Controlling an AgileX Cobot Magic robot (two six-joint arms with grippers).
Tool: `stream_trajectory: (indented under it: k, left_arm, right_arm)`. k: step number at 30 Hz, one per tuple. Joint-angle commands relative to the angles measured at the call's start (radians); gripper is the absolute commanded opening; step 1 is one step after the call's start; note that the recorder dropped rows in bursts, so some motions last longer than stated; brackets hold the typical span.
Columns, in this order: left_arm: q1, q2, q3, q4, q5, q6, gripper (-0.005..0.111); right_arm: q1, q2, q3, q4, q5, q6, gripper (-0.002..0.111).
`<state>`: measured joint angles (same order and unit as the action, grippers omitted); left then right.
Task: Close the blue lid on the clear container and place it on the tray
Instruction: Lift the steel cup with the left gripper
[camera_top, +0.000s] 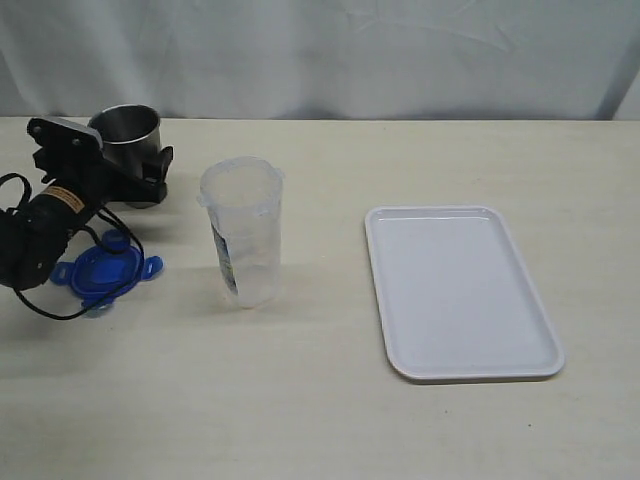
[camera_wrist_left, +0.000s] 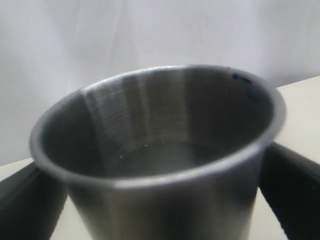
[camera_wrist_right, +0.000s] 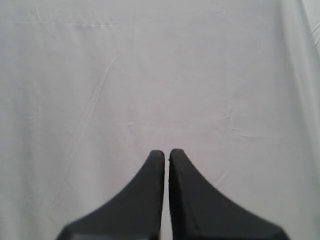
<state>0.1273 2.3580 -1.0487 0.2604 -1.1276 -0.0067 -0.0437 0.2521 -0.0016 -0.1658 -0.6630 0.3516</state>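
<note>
Judged from how things lie, the task is at its very start, with no step done. Nearest on the surface (camera_top: 300, 420), the tray (camera_top: 460, 300) lies flat and bare at about 3 o'clock from the clear container (camera_top: 242, 235), well apart from it. Its long axis runs near to far with a slight skew. The clear container stands upright on its base, long axis vertical, open mouth up, its label strip turned to the near left. The blue lid (camera_top: 100, 272) lies flat on the surface at roughly 8 o'clock from the container, near it but apart. Its flaps are splayed outward and it sits partly under the left arm's cable; which face is up I cannot tell. Farther back, at about 10 o'clock, the left end effector (camera_top: 108, 158) is released, its jaws wide on either side of the grey metal cup (camera_top: 128, 125) — whether they touch its wall is unclear. The right end effector (camera_wrist_right: 166, 156) is clenched on nothing and faces the white backdrop (camera_wrist_right: 160, 75). What is left: take up the lid, seat it on the mouth, press the flaps down, and set the closed container on the tray.
</note>
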Motion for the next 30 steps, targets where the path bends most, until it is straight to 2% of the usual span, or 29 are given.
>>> stream_trajectory:
  k: [1,14,16,21,29,30]
  left_arm:
    - [0.000,0.024,-0.012,0.032,0.004,-0.026,0.094]
    - [0.000,0.024,-0.012,0.014,-0.004,-0.024,0.093]
    - [0.000,0.024,-0.012,0.011,0.000,-0.024,0.085]
    - [0.000,0.024,-0.012,0.015,0.008,-0.024,0.050]
    - [0.000,0.024,-0.012,0.024,0.062,-0.028,0.003]
    - [0.000,0.024,-0.012,0.037,0.077,-0.028,0.000]
  right_arm:
    - [0.000,0.004,0.002,-0.011,0.006,0.004,0.004]
    - [0.000,0.004,0.002,-0.011,0.008,0.004,0.004]
    - [0.000,0.004,0.002,-0.011,0.008,0.004,0.004]
    - [0.000,0.004,0.002,-0.011,0.008,0.004,0.004]
    - [0.000,0.004,0.002,-0.011,0.008,0.004,0.004]
    - [0.000,0.004,0.002,-0.011,0.008,0.004,0.004]
